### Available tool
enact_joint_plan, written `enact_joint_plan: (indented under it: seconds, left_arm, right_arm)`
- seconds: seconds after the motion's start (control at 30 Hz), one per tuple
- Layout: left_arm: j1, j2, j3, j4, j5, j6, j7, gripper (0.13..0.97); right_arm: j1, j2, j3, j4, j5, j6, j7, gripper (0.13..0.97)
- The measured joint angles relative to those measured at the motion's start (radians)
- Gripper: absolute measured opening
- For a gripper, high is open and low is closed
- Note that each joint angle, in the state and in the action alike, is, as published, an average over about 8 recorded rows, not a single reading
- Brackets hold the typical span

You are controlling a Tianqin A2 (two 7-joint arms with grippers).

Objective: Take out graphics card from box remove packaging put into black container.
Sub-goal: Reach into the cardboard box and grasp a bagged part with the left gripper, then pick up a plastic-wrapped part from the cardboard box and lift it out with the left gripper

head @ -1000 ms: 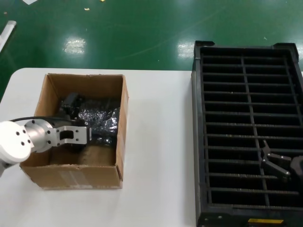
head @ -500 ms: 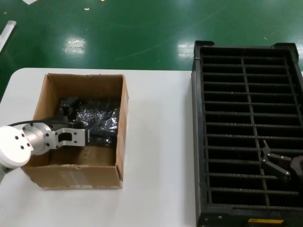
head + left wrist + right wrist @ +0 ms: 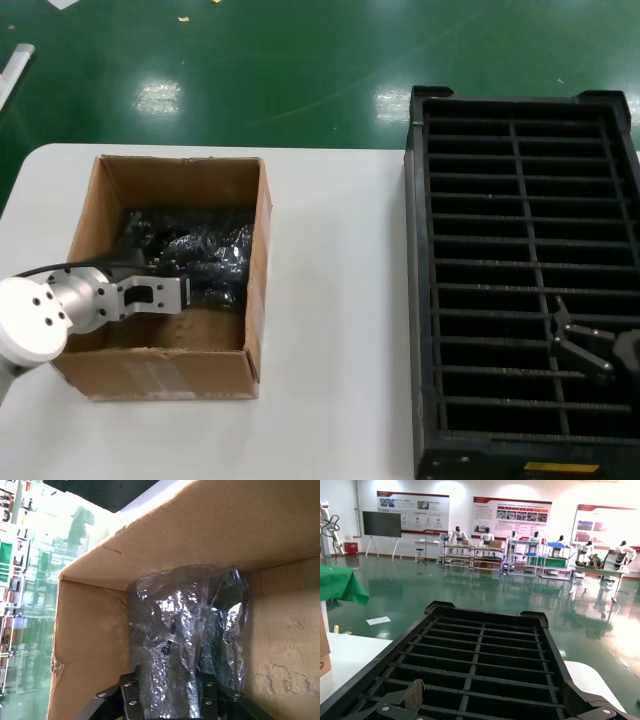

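Currently the left hand (image 3: 205, 290) pinches the packaging (image 3: 185, 645) inside the box (image 3: 160, 370). Glossy film may slip free during lifting. The right hand (image 3: 585, 345), spread, hovers over the black container (image 3: 520, 130).

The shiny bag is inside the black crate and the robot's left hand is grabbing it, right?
Not quite. The shiny bag is inside the brown cardboard box, not the black crate. The head view shows this. The left gripper is indeed reaching into that box, its fingers on either side of the bag.

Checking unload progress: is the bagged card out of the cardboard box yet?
No. The packaging lies inside the box, at the left gripper.
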Motion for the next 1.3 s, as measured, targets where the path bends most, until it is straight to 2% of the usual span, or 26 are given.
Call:
enact_joint_plan:
  seconds: [0.23, 0.53, 0.87, 1.07, 1.3]
  left_arm:
    - [0.011, -0.003, -0.01, -0.01, 0.006, -0.005, 0.003, 0.336]
    - [0.026, -0.004, -0.02, -0.02, 0.01, -0.012, 0.004, 0.207]
    - [0.031, 0.0, -0.035, -0.024, -0.007, -0.045, 0.041, 0.145]
    - [0.063, -0.027, -0.062, -0.119, 0.024, -0.066, 0.019, 0.14]
    - [0.137, -0.079, -0.14, -0.324, 0.128, -0.056, -0.066, 0.138]
  right_arm:
    - [0.0, 0.0, 0.0, 0.0, 0.0, 0.0, 0.0, 0.966]
    - [0.0, 0.0, 0.0, 0.0, 0.0, 0.0, 0.0, 0.966]
    - [0.0, 0.0, 0.0, 0.0, 0.0, 0.0, 0.0, 0.966]
    - [0.0, 0.0, 0.0, 0.0, 0.0, 0.0, 0.0, 0.966]
    - [0.0, 0.0, 0.0, 0.0, 0.0, 0.0, 0.0, 0.966]
